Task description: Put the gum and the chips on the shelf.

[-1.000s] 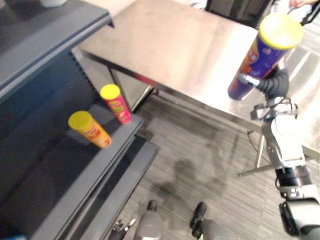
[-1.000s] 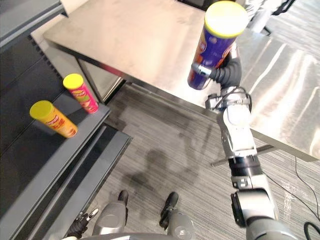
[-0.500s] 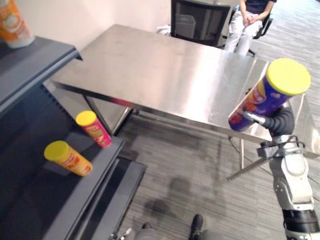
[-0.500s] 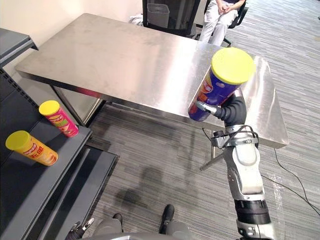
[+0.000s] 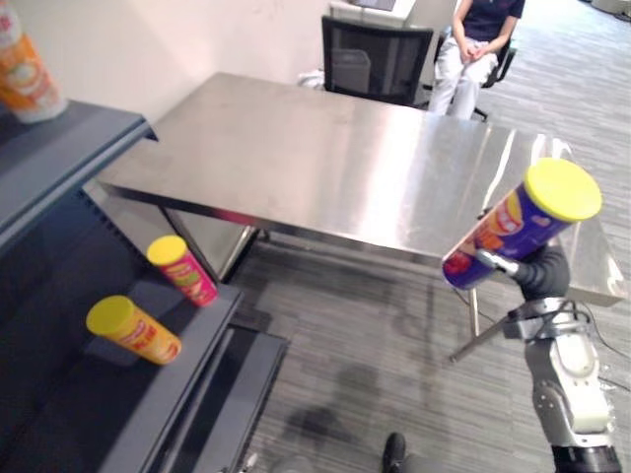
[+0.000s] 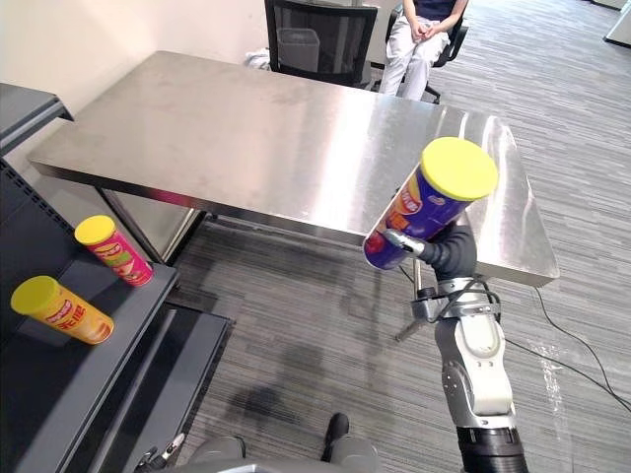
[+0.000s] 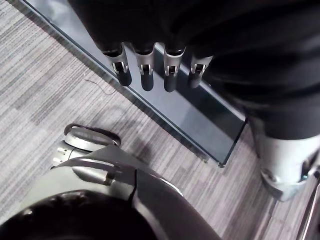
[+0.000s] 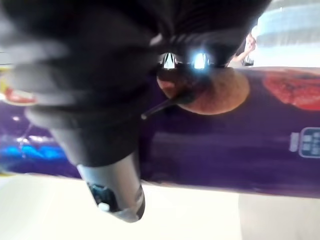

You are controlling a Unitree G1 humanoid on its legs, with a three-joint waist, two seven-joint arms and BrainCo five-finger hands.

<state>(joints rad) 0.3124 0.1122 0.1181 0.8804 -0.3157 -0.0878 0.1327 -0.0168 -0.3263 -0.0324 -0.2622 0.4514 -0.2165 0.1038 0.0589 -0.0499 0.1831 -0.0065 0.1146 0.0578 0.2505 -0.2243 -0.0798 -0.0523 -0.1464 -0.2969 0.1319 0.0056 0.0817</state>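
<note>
A purple chips can [image 6: 426,205] with a yellow lid hangs tilted in the air at the front right corner of the steel table [image 5: 325,158]. My right hand [image 6: 450,254] is shut on its lower part. The right wrist view has the purple can [image 8: 225,145] lying across the hand, with a finger [image 8: 115,192] curled against it. The dark shelf [image 5: 148,394] stands at the left, well away from the can. My left hand [image 7: 150,70] hangs open above the grey carpet beside the shelf's base.
On the shelf's middle board stand a tilted yellow-orange can [image 5: 133,330] and a red can [image 5: 182,271]. An orange container [image 5: 20,69] sits on the top board. Behind the table are a black chair [image 5: 375,69] and a seated person [image 5: 473,39].
The camera has tilted up and pulled back, so more of the table and room shows. The purple can stays in my right hand, now by the table's front right corner.
</note>
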